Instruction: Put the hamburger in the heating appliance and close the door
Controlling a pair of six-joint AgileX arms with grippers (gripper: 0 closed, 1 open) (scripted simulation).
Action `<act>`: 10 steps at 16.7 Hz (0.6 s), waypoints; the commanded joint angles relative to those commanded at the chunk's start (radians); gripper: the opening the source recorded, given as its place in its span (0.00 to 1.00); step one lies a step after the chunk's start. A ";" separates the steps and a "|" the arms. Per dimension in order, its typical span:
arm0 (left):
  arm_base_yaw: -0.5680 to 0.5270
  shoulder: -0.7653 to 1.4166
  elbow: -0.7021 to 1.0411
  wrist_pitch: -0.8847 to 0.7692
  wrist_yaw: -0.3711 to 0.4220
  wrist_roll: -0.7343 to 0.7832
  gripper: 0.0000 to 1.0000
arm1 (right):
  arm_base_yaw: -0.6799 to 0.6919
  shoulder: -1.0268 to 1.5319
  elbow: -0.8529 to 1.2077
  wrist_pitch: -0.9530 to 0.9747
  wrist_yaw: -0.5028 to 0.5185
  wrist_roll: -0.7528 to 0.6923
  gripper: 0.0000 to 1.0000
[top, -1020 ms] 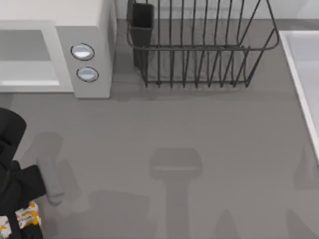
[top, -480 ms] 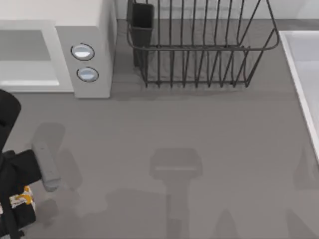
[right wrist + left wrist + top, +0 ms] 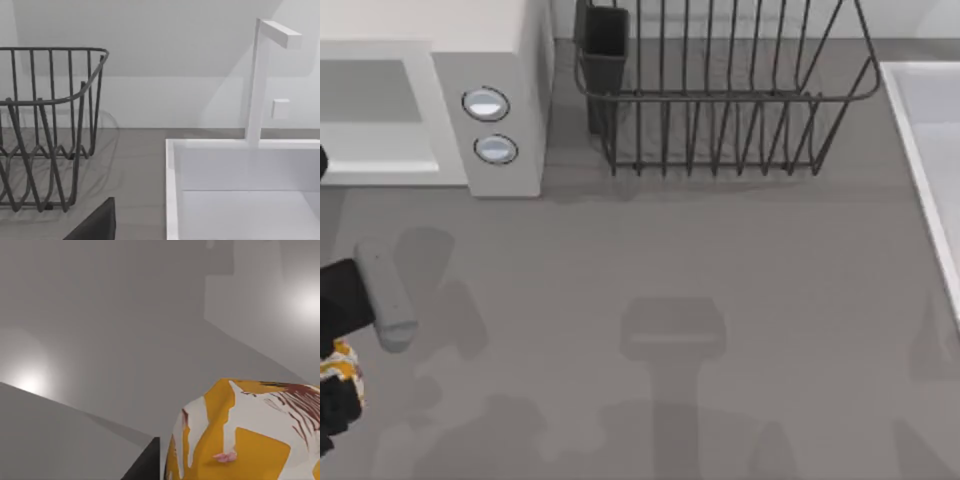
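Grey tabletop (image 3: 720, 270): plain matte surface, soft shadows across it, pale wall behind.
Microwave (image 3: 510, 60): white box at the far left of the table, well ahead of the left gripper; two round knobs (image 3: 486, 104) on its panel, grey cavity (image 3: 370, 92) showing.
Dish rack (image 3: 720, 100): black wire, just right of the microwave, a dark cup (image 3: 605, 45) in its corner.
Sink (image 3: 240, 190): white basin at the table's right edge, with a white tap (image 3: 262, 75) standing at its back rim.
Left gripper (image 3: 335, 385): at the table's left edge, mostly cut off by the frame; can't tell how the fingers stand.
Hamburger (image 3: 245, 432): orange-yellow and white lump right up against the left gripper, apparently carried by it, huge in the left wrist view.
Right gripper: parked near the sink, can't tell its state.
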 joint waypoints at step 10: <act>0.033 0.091 0.019 0.219 0.025 -0.081 0.00 | 0.000 0.000 0.000 0.000 0.000 0.000 1.00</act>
